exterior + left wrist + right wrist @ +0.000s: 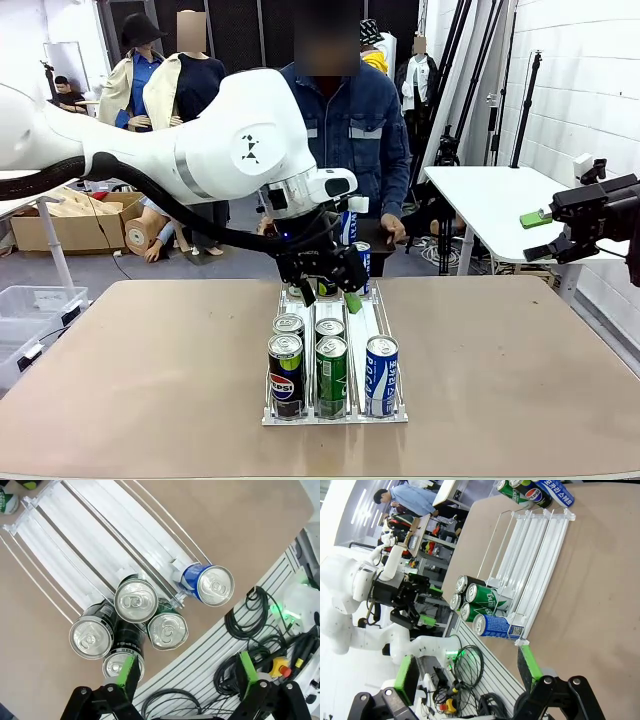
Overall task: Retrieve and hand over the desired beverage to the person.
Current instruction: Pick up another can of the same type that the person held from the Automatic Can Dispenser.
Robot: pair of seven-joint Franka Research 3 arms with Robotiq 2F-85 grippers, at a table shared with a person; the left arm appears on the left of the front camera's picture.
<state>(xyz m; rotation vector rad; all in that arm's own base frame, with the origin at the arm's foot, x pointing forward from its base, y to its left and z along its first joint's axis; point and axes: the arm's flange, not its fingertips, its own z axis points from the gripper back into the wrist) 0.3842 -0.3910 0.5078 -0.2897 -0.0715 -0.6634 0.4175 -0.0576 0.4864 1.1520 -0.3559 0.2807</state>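
Observation:
A clear wire rack (372,322) lies along the middle of the table. At its near end stand a black Pepsi can (285,375), a green can (331,375) and a blue can (381,374), with two more cans behind them. Blue cans (360,258) stand at the far end. My left gripper (338,293) hangs open over the rack's near end, holding nothing. In the left wrist view the left gripper (187,675) looks down on the near cans (135,600). My right gripper (545,235) is open, off the table's right side. The person (350,120) stands at the far edge.
A white side table (490,205) stands at the back right, near my right gripper. A clear plastic bin (30,310) sits left of the table. Cables and a slotted base plate (210,655) lie just past the rack's near end. Bare tabletop (150,360) spreads on both sides of the rack.

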